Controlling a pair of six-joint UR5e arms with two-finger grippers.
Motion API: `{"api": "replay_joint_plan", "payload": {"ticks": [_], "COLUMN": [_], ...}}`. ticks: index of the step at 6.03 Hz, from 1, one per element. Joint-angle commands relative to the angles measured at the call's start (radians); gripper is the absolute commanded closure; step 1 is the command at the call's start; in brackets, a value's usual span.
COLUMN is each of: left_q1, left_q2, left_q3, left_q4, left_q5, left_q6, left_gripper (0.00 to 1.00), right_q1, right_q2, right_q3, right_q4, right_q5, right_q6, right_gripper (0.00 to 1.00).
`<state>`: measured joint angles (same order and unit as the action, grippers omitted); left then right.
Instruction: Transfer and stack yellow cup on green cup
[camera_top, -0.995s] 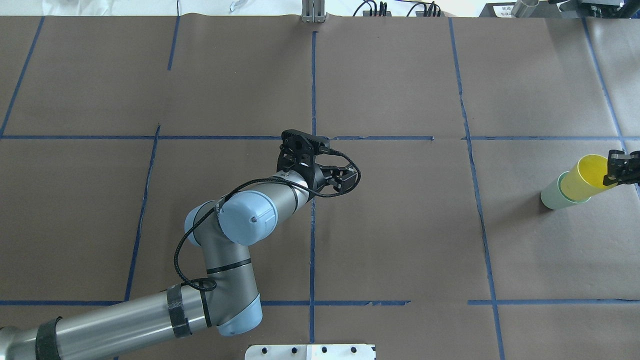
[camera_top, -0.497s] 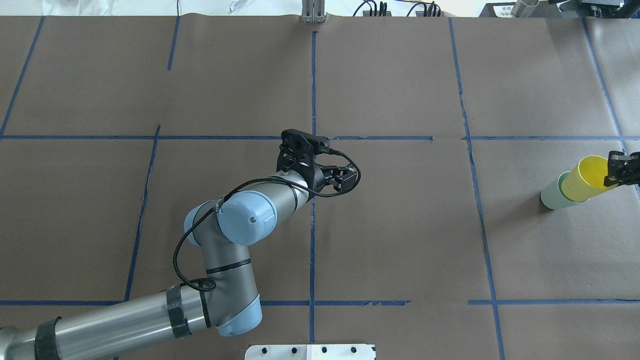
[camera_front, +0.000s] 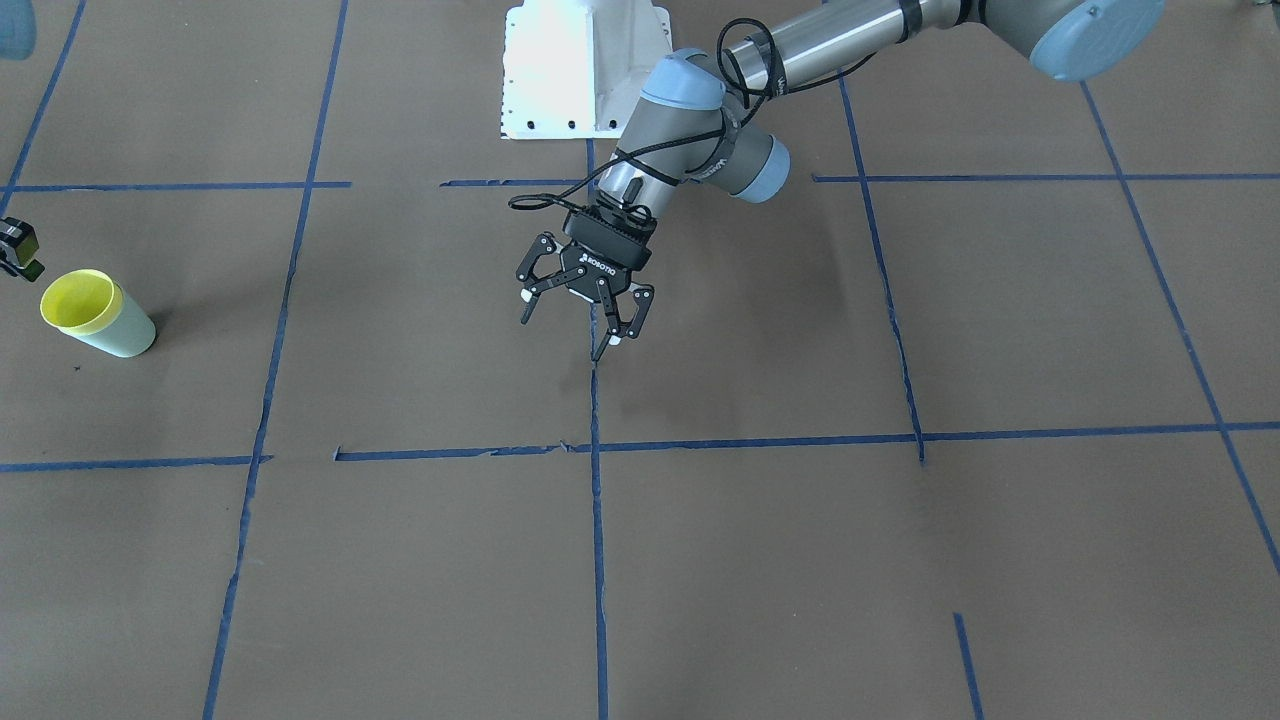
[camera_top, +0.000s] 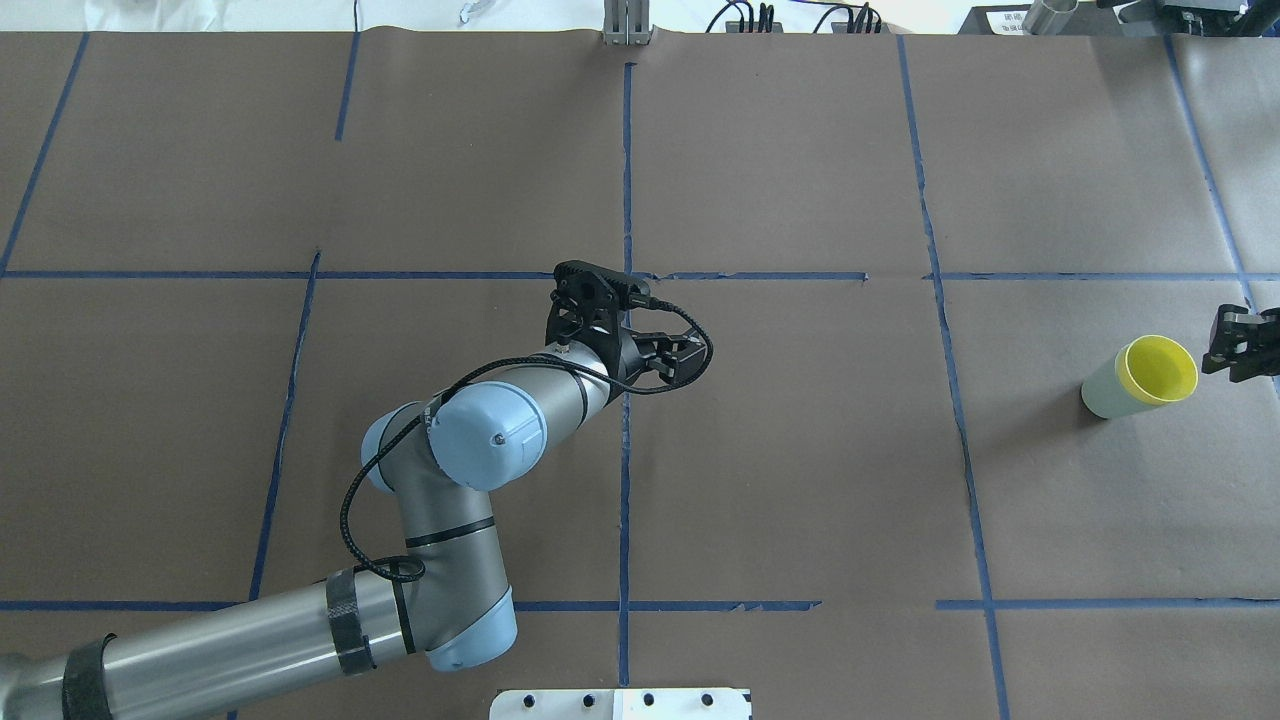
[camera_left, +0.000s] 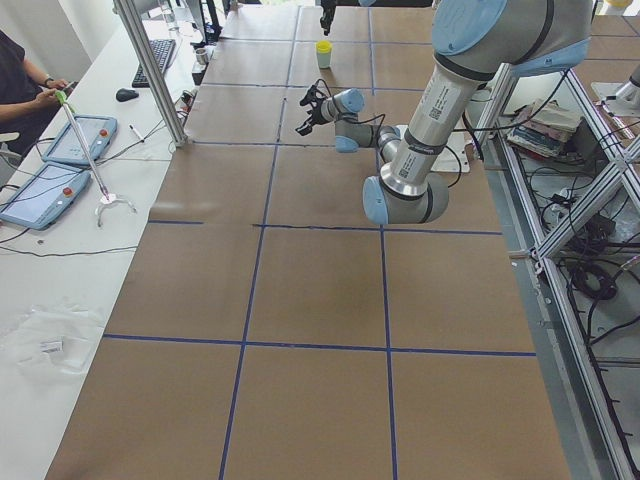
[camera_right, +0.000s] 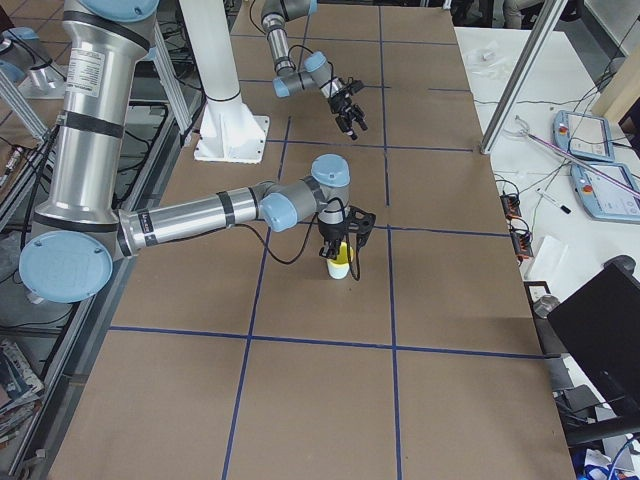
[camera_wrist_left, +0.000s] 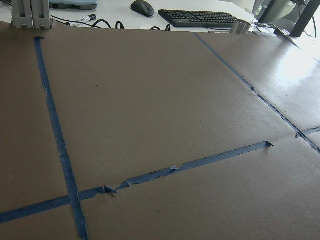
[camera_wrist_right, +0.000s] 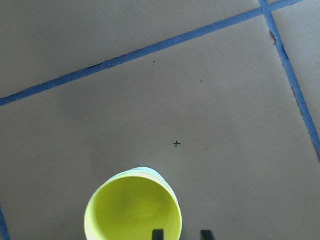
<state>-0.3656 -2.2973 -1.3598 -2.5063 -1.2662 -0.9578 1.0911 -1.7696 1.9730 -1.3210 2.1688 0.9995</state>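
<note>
Already the yellow cup (camera_top: 1160, 366) sits nested inside the green cup (camera_top: 1098, 390), both upright and mouth up. The yellow rim rides just above the green one, and a sliver of pale green shows behind it in the right wrist view. The pair stands on the brown-paper table (camera_top: 800, 450) well in from its edges on the robot's right side, inside a square marked by blue tape lines (camera_top: 625, 170).

The right gripper (camera_top: 1225, 352) hangs just beside and above the stack, on the side away from the table's middle. In its own wrist view the two fingertips (camera_wrist_right: 157, 234) stand a narrow gap apart with nothing pinched between them. One tip overlaps the yellow rim in that picture and the other lies over bare paper. Whether either tip touches the cup cannot be told.

Well apart from the cups, the left gripper (camera_front: 570, 330) hovers over the middle of the table beside a tape crossing, its jaws spread wide and holding nothing. Its wrist camera sees only paper, tape, and a keyboard (camera_wrist_left: 197, 18) and mouse (camera_wrist_left: 142, 7) on the desk beyond the table. The white base plate (camera_front: 585, 70) of the robot lies behind the left arm.
</note>
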Motion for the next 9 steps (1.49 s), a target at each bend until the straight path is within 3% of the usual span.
{"api": "replay_joint_plan", "payload": {"ticks": [1, 2, 5, 8, 9], "left_q1": [-0.069, -0.12, -0.342, -0.563, -0.658], "left_q2": [0.004, 0.045, 0.105, 0.243, 0.307], "left_q3": [0.001, 0.001, 0.002, -0.013, -0.016], "left_q4": [0.012, 0.015, 0.246, 0.256, 0.27], "left_q5": [-0.118, -0.203, -0.451, -0.611, -0.703], "left_q6": [-0.022, -0.048, -0.029, 0.256, 0.307], "left_gripper": [0.01, 0.01, 0.04, 0.05, 0.05], "right_q1": [0.003, 0.038, 0.159, 0.28, 0.323], "right_q2": [0.006, 0.006, 0.004, 0.01, 0.013], "right_q3": [0.003, 0.018, 0.027, -0.049, -0.077], "right_q4": [0.0, 0.0, -0.015, -0.015, -0.017], "right_q5": [0.003, 0.009, 0.022, 0.023, 0.063], "right_q6": [-0.002, -0.005, -0.154, -0.393, -0.477], "right_gripper": [0.0, 0.0, 0.0, 0.0, 0.0]}}
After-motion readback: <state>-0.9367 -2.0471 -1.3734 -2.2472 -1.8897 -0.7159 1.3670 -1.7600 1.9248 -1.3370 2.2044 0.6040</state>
